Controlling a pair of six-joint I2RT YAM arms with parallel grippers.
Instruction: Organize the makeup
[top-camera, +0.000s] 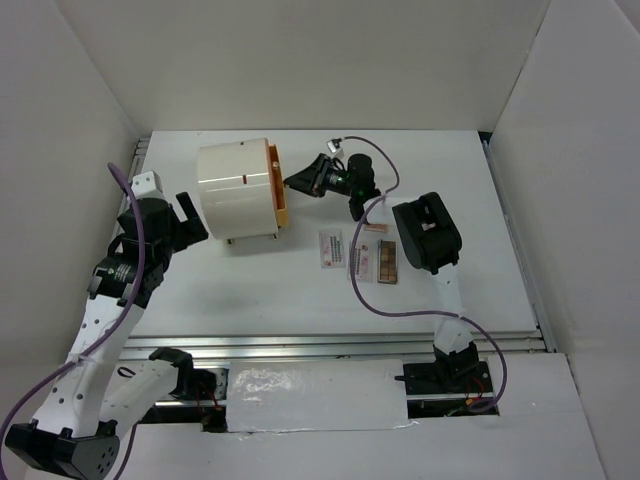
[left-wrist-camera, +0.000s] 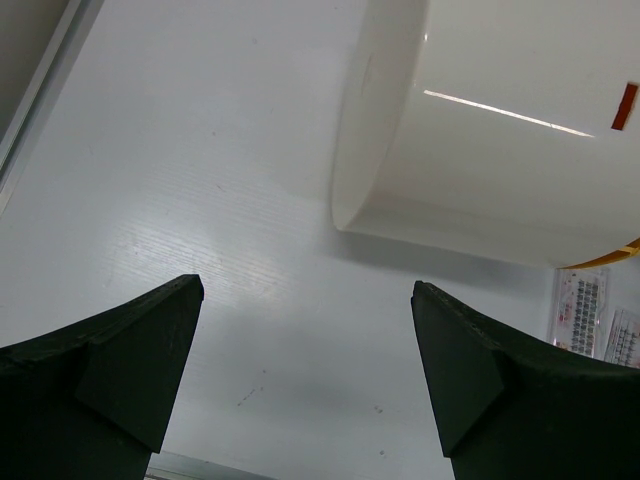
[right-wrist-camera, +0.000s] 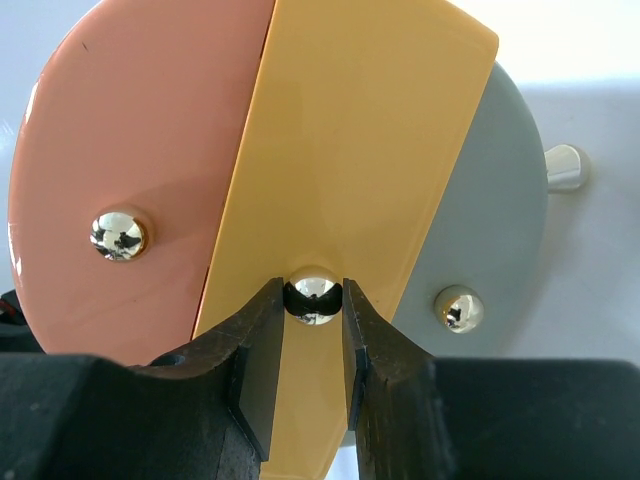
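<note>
1. Top external view: the cream cylindrical box (top-camera: 237, 190) lies on its side at the far left-centre of the white worktop (top-camera: 200, 290), with its orange drawer (top-camera: 281, 190) facing right.
   - The right end effector (top-camera: 292, 182) reaches in from the right and meets that drawer's face. How tightly it grips cannot be told from here.
   - The left end effector (top-camera: 192, 222) sits just left of the box, apart from it.
   - The makeup lies right of the box, near the middle of the worktop. One white-pink packet (top-camera: 331, 248) is there, with a second packet (top-camera: 362, 258) just to its right.
   - A brown palette (top-camera: 386, 260) lies beside the second packet, and a small pink-beige piece (top-camera: 375, 228) lies just beyond it.

2. Left wrist view: the left end effector (left-wrist-camera: 305, 287) stands wide open with nothing between its fingers, only bare worktop (left-wrist-camera: 250, 200) below.
   - The cream cylindrical box (left-wrist-camera: 480, 130) fills the far right.
   - The two packets (left-wrist-camera: 585, 310) show at the right edge, near the box's rim.

3. Right wrist view: the right end effector (right-wrist-camera: 313, 290) is closed to a narrow gap, with both fingers pressed on a gold knob (right-wrist-camera: 313, 302).
   - That knob sits on the orange drawer (right-wrist-camera: 350, 150).
   - A pink panel (right-wrist-camera: 130, 130) lies to the left and a grey panel (right-wrist-camera: 500, 200) to the right, each with its own knob.
</note>
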